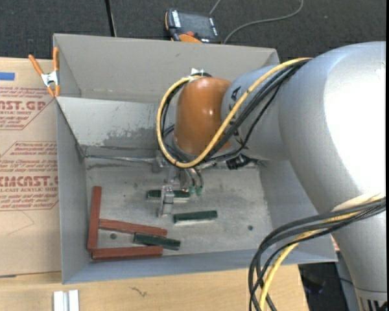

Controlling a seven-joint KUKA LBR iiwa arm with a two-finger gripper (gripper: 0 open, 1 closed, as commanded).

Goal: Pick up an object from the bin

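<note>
**Robot arm [292,128] dips into grey bin [71,173] for a pick**

Camera view: the wrist, under its orange cover [198,118], points straight down, apparently so the jaws meet the bin floor from above. They sit just behind a dark-green bar [194,216] lying flat in the open. A small dark-green piece [155,193], behind and left of that bar and right beside the jaws, looks the likely target. Whether the jaws are spread or pinching cannot be told. Left of the bar, red-brown sticks [94,218] and a second green bar [157,240] crowd the corner, probably harder to reach.
</note>
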